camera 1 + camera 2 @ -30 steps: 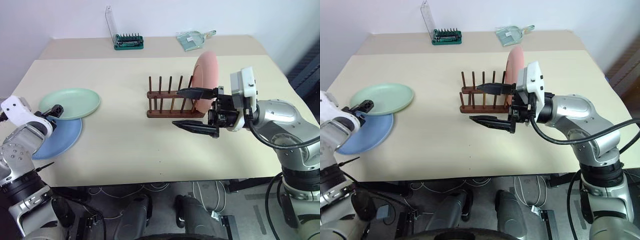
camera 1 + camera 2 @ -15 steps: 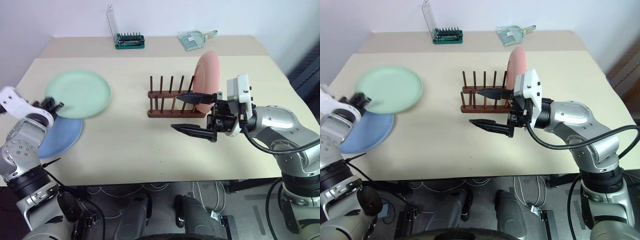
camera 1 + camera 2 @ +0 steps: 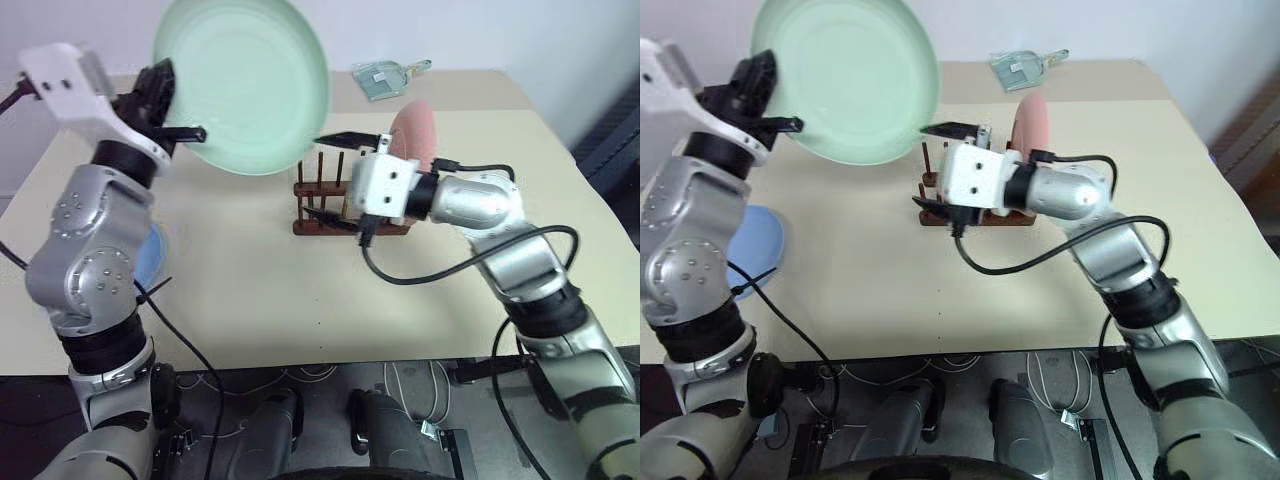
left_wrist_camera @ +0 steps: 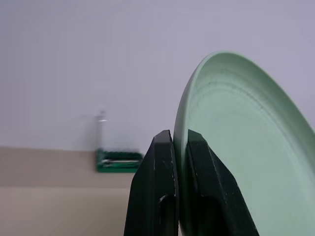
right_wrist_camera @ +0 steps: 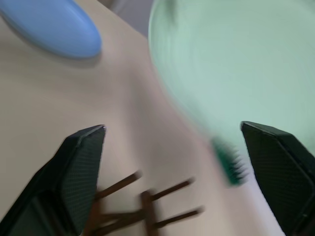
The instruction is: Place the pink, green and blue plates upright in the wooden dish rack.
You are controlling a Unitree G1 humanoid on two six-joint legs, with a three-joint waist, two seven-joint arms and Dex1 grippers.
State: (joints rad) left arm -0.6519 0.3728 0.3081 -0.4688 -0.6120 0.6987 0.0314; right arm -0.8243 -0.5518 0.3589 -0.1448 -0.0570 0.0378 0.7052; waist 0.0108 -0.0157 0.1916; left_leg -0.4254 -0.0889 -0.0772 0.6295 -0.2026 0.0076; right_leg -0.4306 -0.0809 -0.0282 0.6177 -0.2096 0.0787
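A pale beige table against a plain white wall

The table [image 3: 300,300] has a seam across its far part, where a green bit set [image 4: 118,161] with a clear lid and a translucent dustpan [image 3: 385,77] lie near the wall [image 4: 74,59]. Under the table's near edge, cables [image 3: 300,378] trail over a grey floor [image 3: 480,420]. The light is soft and even, with faint shadows.

Left end effector [image 4: 179,142] raised at 10 o'clock, fingers clamped; right end effector [image 5: 182,147] at centre, fingers spread wide.
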